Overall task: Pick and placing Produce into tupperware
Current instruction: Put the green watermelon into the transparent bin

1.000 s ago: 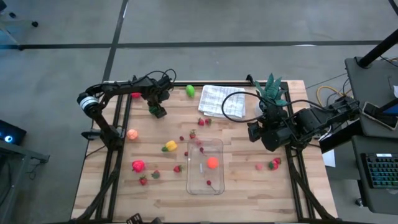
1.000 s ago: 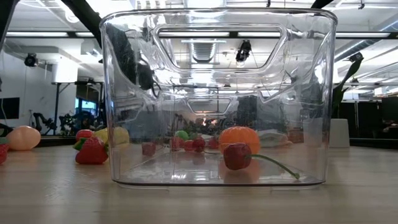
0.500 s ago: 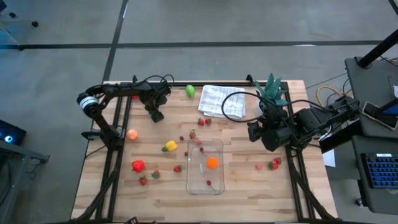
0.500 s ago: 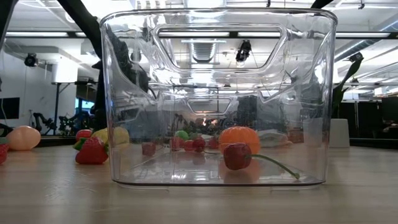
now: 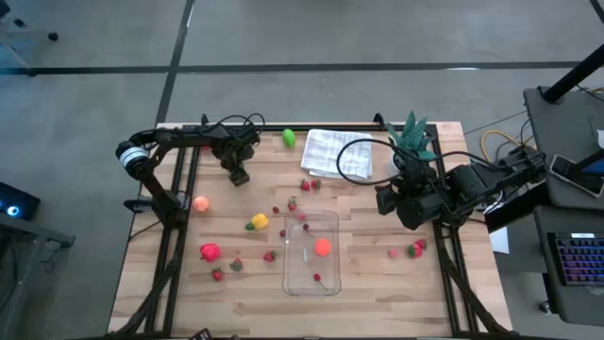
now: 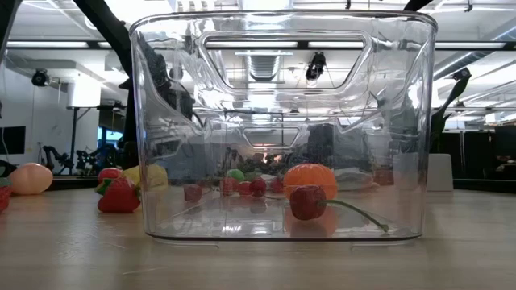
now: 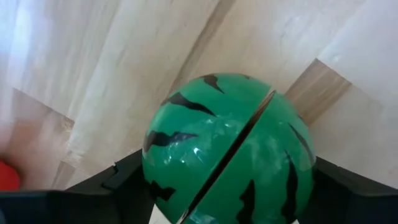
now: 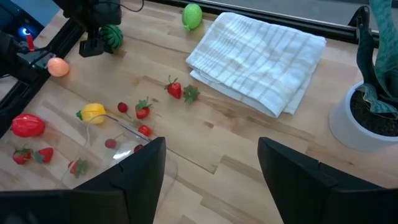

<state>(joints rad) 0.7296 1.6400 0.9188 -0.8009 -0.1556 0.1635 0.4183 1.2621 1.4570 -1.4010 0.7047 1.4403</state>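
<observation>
My left gripper (image 5: 236, 176) is at the table's far left, shut on the striped dark-green melon (image 7: 230, 149). The melon also shows in the right wrist view (image 8: 113, 35). In the high view the gripper hides it. The clear tupperware (image 5: 311, 250) stands mid-table with an orange fruit (image 5: 323, 247) and a small red fruit (image 6: 307, 201) resting on its floor. My right gripper (image 5: 385, 200) is open and empty to the right of the tupperware. Loose produce lies on the table: a lime-green fruit (image 5: 288, 138), a peach one (image 5: 200, 202), a yellow one (image 5: 259, 221), a red one (image 5: 209, 251) and strawberries. My left gripper has the melon between its two fingers (image 7: 121, 186), one on each of two opposite sides (image 7: 155, 171) of the ball. The melon's seam runs between them. Whether the melon rests on the table or hangs clear, I cannot tell.
A white folded cloth (image 5: 335, 153) lies at the far edge, and a spiky plant in a white pot (image 5: 412, 140) stands beside it at the far right. Small strawberries (image 5: 413, 249) lie right of the tupperware, others (image 5: 226, 268) to its left.
My left arm has swung a little toward the table's left edge, and its gripper has stayed at the far left of the table. Nothing else has moved.
</observation>
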